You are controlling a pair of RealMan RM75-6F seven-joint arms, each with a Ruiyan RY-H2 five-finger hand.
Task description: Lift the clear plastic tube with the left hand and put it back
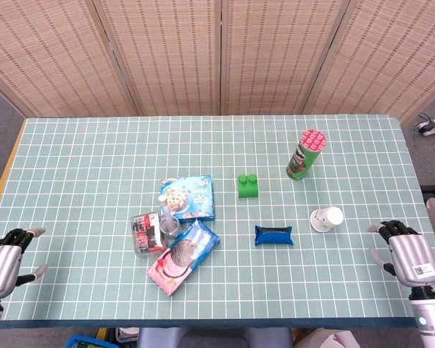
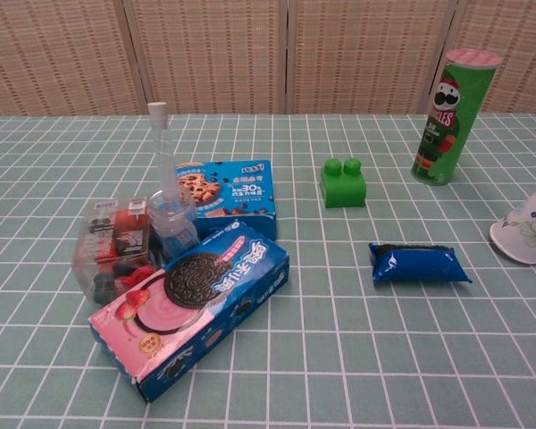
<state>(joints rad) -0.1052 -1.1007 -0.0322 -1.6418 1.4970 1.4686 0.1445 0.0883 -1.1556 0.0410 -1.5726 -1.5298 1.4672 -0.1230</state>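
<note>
Clear plastic, the tube (image 2: 165,183) stands upright left of the worktop's (image 1: 80,159) middle, white cap up, hemmed in by snacks: a blue cookie box (image 2: 228,189) just behind it, a clear tub (image 2: 116,250) of red packets at its left, and a pink-and-blue Oreo box (image 2: 192,308) lying in front. Both hands are well away from it at the near corners. The left hand (image 1: 7,257) hovers at the left edge, fingers apart, holding nothing; the right hand (image 1: 406,254) is the same at the right edge. Further right stand a green block (image 1: 248,185) and a green chip can (image 1: 305,154), with a blue packet (image 1: 274,235) and an upside-down paper cup (image 1: 327,218) nearer.
</note>
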